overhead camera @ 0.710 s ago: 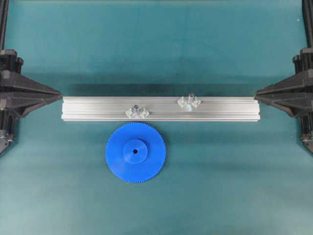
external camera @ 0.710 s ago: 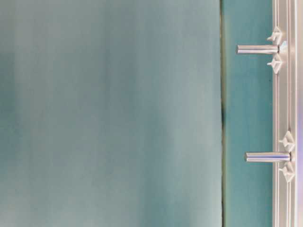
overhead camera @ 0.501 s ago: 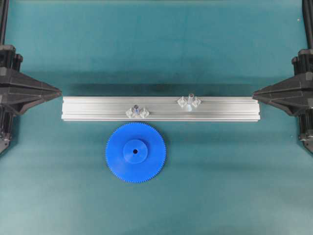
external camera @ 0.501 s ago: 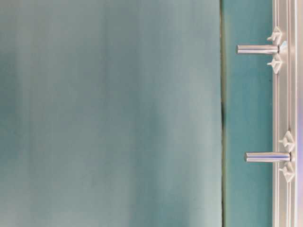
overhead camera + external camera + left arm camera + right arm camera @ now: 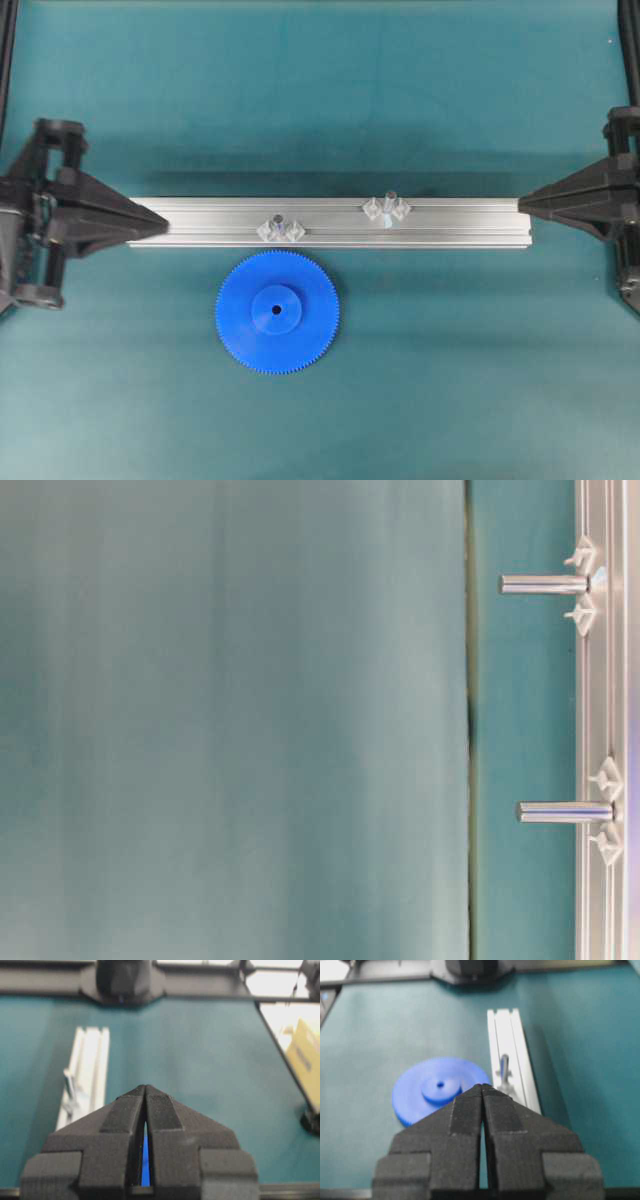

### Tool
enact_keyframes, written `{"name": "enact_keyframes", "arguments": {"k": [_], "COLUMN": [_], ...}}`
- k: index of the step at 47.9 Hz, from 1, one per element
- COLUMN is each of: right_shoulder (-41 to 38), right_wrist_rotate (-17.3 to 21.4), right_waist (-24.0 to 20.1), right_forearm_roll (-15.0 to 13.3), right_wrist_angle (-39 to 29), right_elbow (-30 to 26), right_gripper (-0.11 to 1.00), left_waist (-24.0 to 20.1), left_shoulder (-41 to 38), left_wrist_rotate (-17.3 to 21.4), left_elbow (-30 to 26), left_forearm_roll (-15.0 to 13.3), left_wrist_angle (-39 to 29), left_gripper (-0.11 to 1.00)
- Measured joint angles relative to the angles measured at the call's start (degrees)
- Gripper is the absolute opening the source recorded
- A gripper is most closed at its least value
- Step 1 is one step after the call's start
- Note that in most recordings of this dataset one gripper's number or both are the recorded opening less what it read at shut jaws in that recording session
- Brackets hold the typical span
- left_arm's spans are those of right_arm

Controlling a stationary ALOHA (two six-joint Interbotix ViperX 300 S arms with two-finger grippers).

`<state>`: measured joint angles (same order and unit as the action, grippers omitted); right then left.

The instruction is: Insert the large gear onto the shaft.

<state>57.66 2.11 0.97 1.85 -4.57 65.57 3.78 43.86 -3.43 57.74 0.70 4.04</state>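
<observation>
Untouched, the large gear [image 5: 277, 311] lies flat on the teal surface [image 5: 450, 380], below and right of the left gripper [image 5: 160, 222] and well left of the right gripper [image 5: 522, 203]. Both arms reach level, fingers pressed together, empty. Rigid, light, probably slick plastic; its raised hub looks the surest hold. The shaft [image 5: 389, 205] stands on the rail [image 5: 460, 222].

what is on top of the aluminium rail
Two small upright pins stand on the rail, each flanked by clear feet: the shaft and a dark-tipped pin. Nothing else; the left gripper covers the rail's end.
</observation>
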Motion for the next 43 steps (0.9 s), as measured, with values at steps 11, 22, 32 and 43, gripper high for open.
{"name": "enact_keyframes", "arguments": {"k": [11, 22, 32, 43], "right_shoulder": [-0.53, -0.53, -0.09, 0.70], "right_wrist_rotate": [0.44, 1.49, 1.58, 1.58], "right_waist": [0.09, 0.09, 0.18, 0.70], "right_forearm_roll": [0.00, 0.00, 0.00, 0.00], "right_wrist_angle": [-1.23, -3.52, -4.31, -4.39], "right_elbow": [-0.09, 0.00, 0.18, 1.05], "right_gripper": [0.02, 0.02, 0.02, 0.02], "left_waist": [3.25, 3.52, 3.52, 3.60], "left_shoulder": [-11.51, -21.45, -25.14, -29.18], "left_wrist_rotate": [0.09, 0.00, -1.85, -6.06], "left_elbow": [-5.62, -11.78, -13.10, -14.85], "left_forearm_roll": [0.09, 0.09, 0.09, 0.09], "left_wrist_angle": [-8.26, -16.52, -16.88, -16.96], "left_gripper": [-0.01, -0.01, -0.01, -0.01]}}
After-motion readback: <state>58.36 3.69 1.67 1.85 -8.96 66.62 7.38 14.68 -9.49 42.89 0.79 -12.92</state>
